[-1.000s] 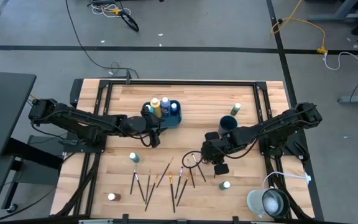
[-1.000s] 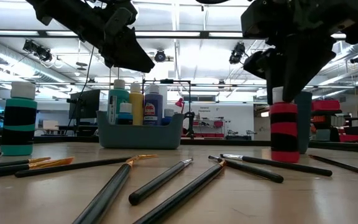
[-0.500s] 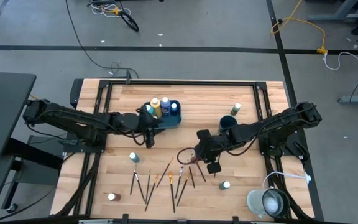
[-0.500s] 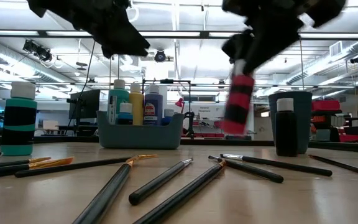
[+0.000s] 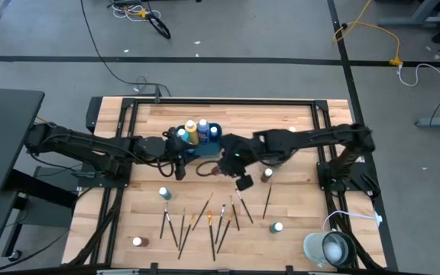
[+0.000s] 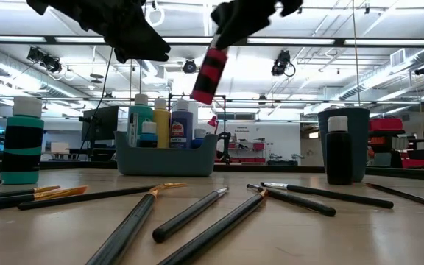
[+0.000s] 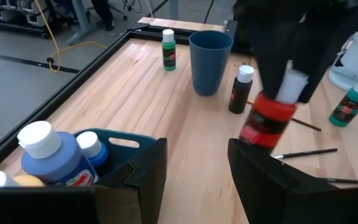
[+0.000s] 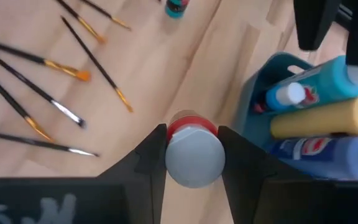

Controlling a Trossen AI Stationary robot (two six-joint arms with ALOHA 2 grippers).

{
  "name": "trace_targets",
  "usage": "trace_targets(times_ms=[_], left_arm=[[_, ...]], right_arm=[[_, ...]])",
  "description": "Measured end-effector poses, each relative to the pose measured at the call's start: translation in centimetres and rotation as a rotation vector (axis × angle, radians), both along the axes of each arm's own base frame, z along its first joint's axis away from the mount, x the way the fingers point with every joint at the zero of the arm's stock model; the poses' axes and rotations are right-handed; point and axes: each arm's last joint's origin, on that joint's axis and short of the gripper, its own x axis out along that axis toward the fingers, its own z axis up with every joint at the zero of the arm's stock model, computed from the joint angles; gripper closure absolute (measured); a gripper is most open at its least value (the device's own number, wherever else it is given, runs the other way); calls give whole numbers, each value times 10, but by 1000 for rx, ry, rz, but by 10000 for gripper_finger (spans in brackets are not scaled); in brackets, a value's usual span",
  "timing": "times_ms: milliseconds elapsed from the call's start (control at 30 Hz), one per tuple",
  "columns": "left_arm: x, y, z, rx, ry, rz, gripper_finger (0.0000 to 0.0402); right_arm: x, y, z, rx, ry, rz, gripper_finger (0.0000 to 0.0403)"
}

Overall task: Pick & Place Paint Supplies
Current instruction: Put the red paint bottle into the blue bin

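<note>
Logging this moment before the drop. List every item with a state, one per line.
Right gripper: shut on red bottle, airborne beside tray.
Left gripper: open, empty, beside tray.
Tray: holds upright bottles.
Cup: upright.
Black bottle: upright, on table.
Teal bottle: upright, on table.
Brushes: flat on table.

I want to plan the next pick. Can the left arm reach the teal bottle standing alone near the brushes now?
Probably yes: the left claw is open and empty, the teal bottle stands free, nothing between them.
</note>
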Motion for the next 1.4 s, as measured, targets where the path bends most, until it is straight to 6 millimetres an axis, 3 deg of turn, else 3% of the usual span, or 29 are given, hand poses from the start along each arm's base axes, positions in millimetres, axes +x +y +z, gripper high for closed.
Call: trace_targets(times_ms=[200, 600, 1067, 1400], left_arm=[[0, 0, 0, 6, -2, -2, 223], [0, 0, 0, 33, 8, -13, 223], [0, 0, 0, 33, 7, -13, 223], [0, 0, 0, 40, 9, -11, 223]], right_arm=[[27, -35, 4, -47, 30, -34, 286], [42, -101, -42, -38, 136, -165, 284], [51, -133, -87, -30, 232, -199, 283], [53, -139, -92, -38, 221, -214, 251]])
